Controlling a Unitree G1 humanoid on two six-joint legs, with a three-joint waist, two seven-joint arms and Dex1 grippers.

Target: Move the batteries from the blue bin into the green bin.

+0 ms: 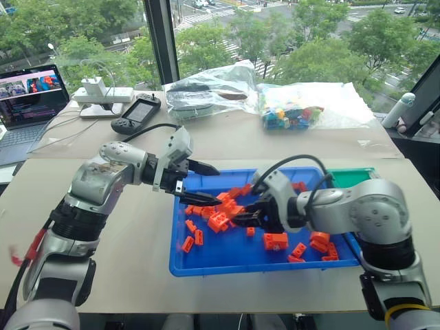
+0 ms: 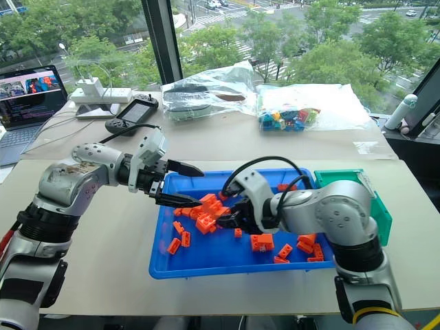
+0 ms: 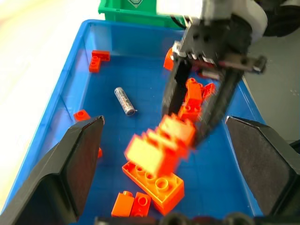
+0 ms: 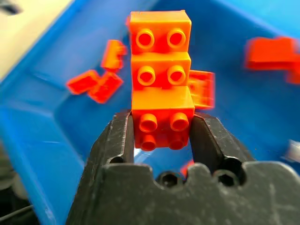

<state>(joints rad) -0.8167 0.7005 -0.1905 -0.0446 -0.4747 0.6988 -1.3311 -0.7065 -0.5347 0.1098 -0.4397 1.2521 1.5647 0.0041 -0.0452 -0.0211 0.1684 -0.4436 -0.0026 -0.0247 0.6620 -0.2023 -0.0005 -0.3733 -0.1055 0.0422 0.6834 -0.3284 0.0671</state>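
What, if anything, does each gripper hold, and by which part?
The right gripper clamps a stack of orange bricks by the sides of its bottom brick, over the blue bin. The left gripper is open, holding nothing.

Half-hidden bin, smeared bricks

The green bin (image 1: pixel 350 174) sits mostly behind the right arm; the brick stack (image 3: pixel 157 145) in the right claw (image 3: pixel 197 117) blurs; the laptop (image 1: pixel 31 103) is cut off.

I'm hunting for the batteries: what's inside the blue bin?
Inside the blue bin: scattered orange bricks and one battery on its floor. Anything under the brick pile or the right end effector is hidden.
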